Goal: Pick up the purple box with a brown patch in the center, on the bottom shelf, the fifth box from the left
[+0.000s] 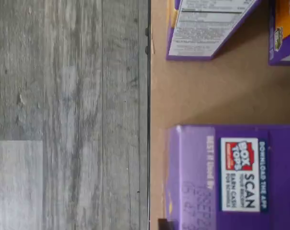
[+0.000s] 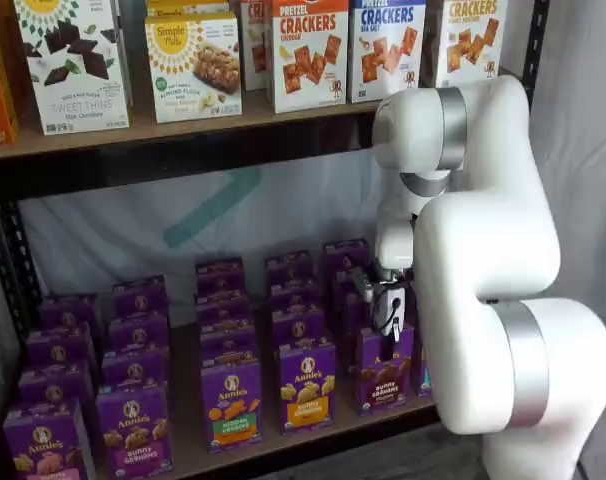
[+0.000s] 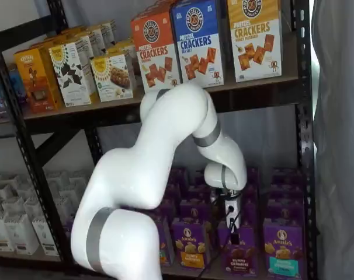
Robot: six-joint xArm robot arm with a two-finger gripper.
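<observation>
The purple box (image 2: 383, 378) stands upright at the front of the bottom shelf (image 2: 283, 442), with a dark brown band across its face (image 3: 240, 256). My gripper (image 3: 234, 236) hangs straight down onto its top, white body above and black fingers at the carton's upper edge. In a shelf view the gripper (image 2: 388, 325) is partly covered by my own arm. The wrist view shows the box's purple top flap (image 1: 231, 177) close up, with a white label, near the edge of the tan board (image 1: 202, 91). I cannot tell whether the fingers are closed on it.
Purple cartons crowd both sides: an orange-banded one (image 2: 306, 385) to the left, a teal-banded one (image 3: 281, 251) to the right, more rows behind. Cracker boxes (image 3: 197, 41) stand on the upper board. Grey plank floor (image 1: 68, 115) lies beyond the shelf edge. White cartons (image 3: 13, 221) fill a rack at left.
</observation>
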